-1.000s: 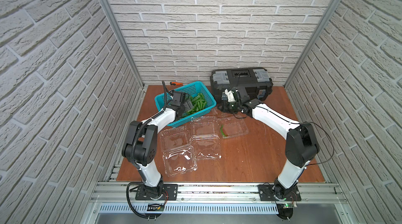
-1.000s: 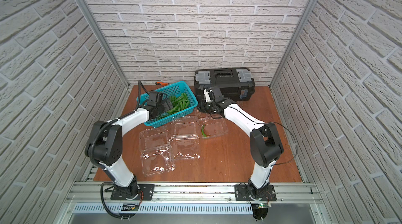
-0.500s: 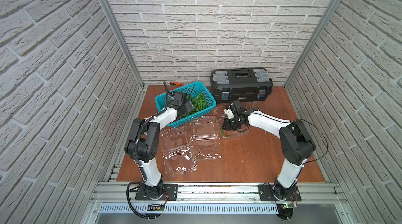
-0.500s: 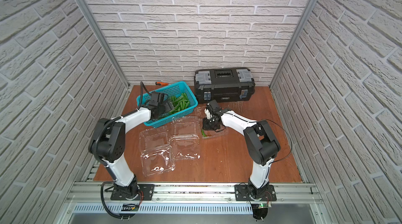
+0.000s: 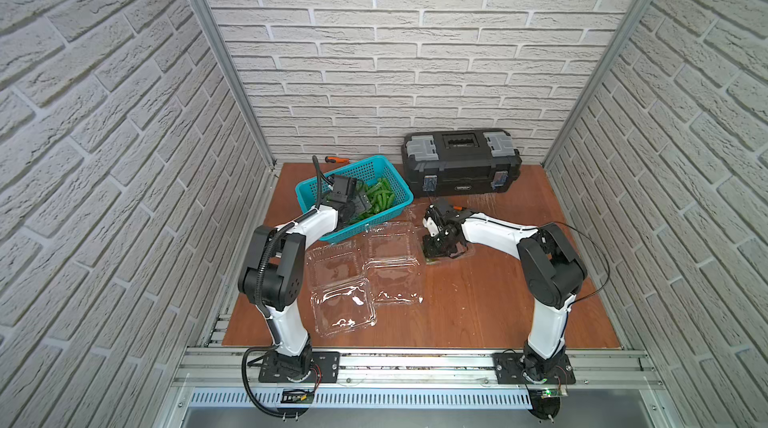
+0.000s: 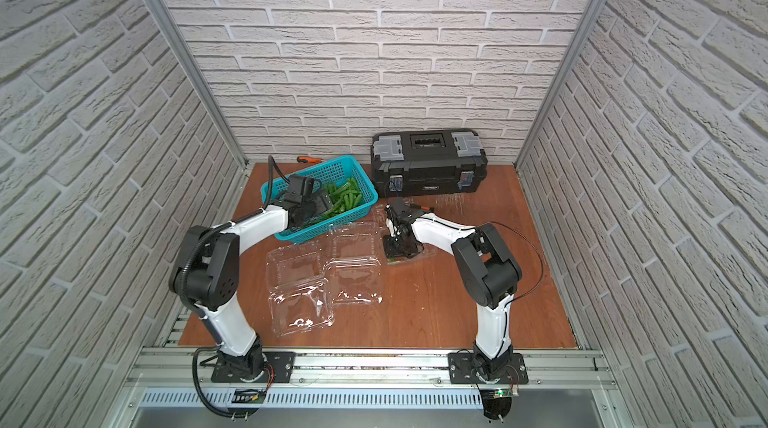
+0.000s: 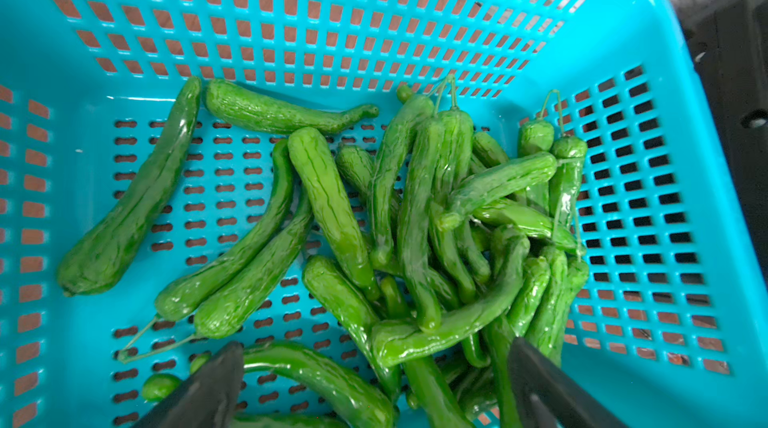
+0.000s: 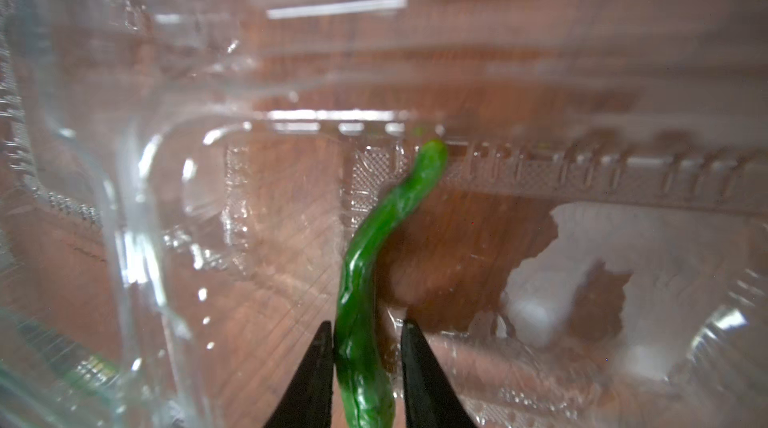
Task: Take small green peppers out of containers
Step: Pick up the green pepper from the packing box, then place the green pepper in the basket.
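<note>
One small green pepper (image 8: 399,197) lies in a clear container (image 8: 540,172) near the middle of the table. My right gripper (image 8: 368,322) reaches down into that container (image 5: 467,251). Its jaws stand narrowly apart on either side of the pepper, one finger against it and a thin gap at the other. Several more peppers (image 7: 415,218) are piled in the teal basket (image 7: 291,31). My left gripper (image 7: 374,347) hangs wide open just above that pile (image 5: 380,195), holding nothing. Two other open containers (image 5: 390,245) (image 5: 343,309) lie empty in front of the basket.
A black toolbox (image 5: 461,160) stands against the back wall, right of the basket (image 5: 316,193). An orange-handled screwdriver (image 5: 336,160) lies behind the basket. Brick walls close in the table on three sides.
My right arm has swung from beside the toolbox down into the container, and its jaws now straddle the pepper. The left arm has hardly moved over the basket.
</note>
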`<move>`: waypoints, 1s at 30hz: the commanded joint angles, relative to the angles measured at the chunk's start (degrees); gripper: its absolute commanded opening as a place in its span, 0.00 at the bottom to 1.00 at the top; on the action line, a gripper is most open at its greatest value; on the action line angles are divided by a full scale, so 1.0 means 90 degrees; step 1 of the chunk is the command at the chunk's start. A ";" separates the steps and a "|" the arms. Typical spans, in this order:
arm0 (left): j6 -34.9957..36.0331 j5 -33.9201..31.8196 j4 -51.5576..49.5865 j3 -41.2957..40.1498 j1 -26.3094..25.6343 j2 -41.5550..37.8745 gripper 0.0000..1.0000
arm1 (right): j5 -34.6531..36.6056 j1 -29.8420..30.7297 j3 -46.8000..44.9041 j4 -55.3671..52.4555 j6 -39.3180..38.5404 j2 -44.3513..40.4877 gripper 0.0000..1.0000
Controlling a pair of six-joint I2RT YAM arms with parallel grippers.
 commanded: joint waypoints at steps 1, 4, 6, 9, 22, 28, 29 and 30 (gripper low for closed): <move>-0.0029 0.0021 0.0225 0.0023 -0.0030 -0.0073 0.98 | 0.0520 0.0108 0.0208 -0.0274 -0.0117 0.0029 0.27; -0.0019 0.0005 0.0216 0.0013 -0.0031 -0.0096 0.98 | 0.0922 0.0119 0.0281 -0.0424 0.0003 0.0015 0.16; 0.0003 -0.0024 0.0208 0.0014 -0.0027 -0.0116 0.98 | 0.1136 0.0109 0.0360 -0.0535 0.0064 0.0010 0.07; 0.0038 -0.0026 0.0242 0.0013 -0.0025 -0.0145 0.98 | 0.1315 0.0106 0.0457 -0.0561 0.0128 -0.0112 0.03; 0.0150 -0.0556 0.0599 -0.0313 0.0018 -0.0589 0.98 | 0.0614 0.0109 0.2894 0.0171 -0.0085 -0.0114 0.03; 0.0389 -0.0841 0.0577 -0.0323 0.0037 -0.0802 0.98 | -0.0607 0.0082 0.4226 0.0898 0.0148 0.0858 0.29; 0.0406 -0.0926 0.0581 -0.0342 0.0041 -0.0859 0.98 | -0.0518 0.0066 0.4219 0.1005 0.0238 0.0869 0.33; 0.0444 -0.1029 0.0593 -0.0373 0.0045 -0.0933 0.98 | -0.0429 0.0035 0.4139 0.1133 0.0333 0.0843 0.34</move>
